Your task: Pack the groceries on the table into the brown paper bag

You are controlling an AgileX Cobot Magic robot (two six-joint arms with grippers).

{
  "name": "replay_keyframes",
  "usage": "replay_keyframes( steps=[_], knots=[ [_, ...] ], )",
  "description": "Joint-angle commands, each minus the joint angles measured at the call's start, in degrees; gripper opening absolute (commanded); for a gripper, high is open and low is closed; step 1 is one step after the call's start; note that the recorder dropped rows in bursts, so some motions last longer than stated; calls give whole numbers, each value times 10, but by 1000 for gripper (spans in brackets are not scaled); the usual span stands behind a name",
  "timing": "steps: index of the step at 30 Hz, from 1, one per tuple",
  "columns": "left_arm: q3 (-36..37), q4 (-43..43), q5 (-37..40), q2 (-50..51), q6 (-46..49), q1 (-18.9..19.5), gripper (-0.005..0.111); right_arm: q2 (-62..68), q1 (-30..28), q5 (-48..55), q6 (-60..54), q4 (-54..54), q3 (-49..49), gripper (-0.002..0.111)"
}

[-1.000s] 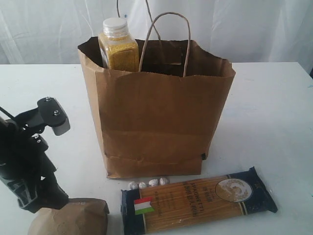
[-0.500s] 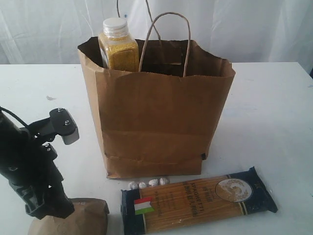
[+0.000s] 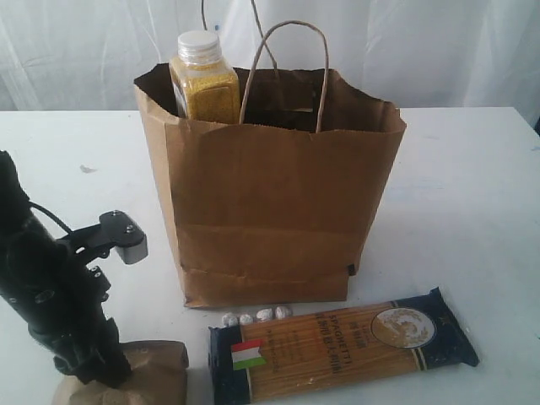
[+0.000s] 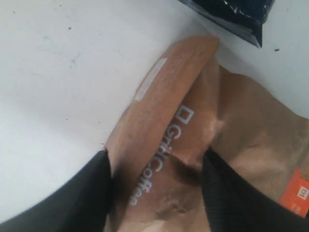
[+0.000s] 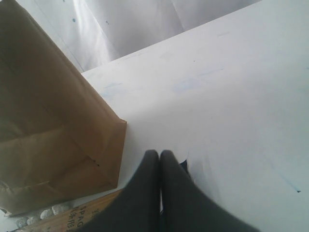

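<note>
Low on the tabletop's [image 3: 472, 211] left side, the left end effector [image 4: 154, 176] pinches the kraft pouch [image 4: 166, 108] between half-spread fingers. The right end effector [image 5: 160, 157], fingers pressed together and empty, hangs short of the spaghetti packet [image 3: 337, 342] lying before the brown paper bag [image 3: 270, 202].

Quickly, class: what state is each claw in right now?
Left claw: closed on the coffee pouch.
Right claw: closed, holding nothing.

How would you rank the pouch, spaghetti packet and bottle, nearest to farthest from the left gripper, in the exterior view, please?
1. Pouch, inside the left gripper, front left.
2. Spaghetti packet, front right.
3. Bottle, in the bag, behind.
</note>
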Motion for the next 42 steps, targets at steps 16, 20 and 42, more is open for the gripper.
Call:
replay_keyframes(
  steps=[16,20,42],
  knots=[
    [6,246,-97,17,-295,-2,0,-2,-4,-5,1,-6,2,0],
    [5,415,-98,17,-428,-1,0,-2,-4,-5,1,-6,2,0],
    [5,497,-95,-119,-596,38,0,-2,-4,-5,1,-5,2,0]
  ],
)
